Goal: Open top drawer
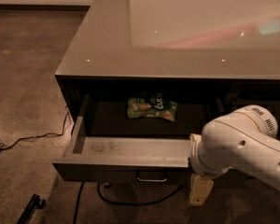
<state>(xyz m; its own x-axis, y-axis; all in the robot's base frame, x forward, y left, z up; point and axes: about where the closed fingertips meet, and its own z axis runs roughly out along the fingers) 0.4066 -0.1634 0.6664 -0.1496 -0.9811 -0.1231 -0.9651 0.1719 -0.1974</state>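
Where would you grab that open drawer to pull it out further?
By the small loop handle mid-front of the top drawer, coming from the front: it sticks out toward the room. The gripper hangs nearby, before the drawer front.

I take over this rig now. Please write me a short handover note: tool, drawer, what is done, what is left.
Tool: hangs low before the cabinet front, right of the small rectangular loop handle, apart from it.
Wide dark grey-brown top drawer: pulled well out, grey scuffed floor showing; a green snack bag lies further back in the dark.
Done: the drawer is open.
Left: nothing apparent; perhaps only draw the white arm clear.
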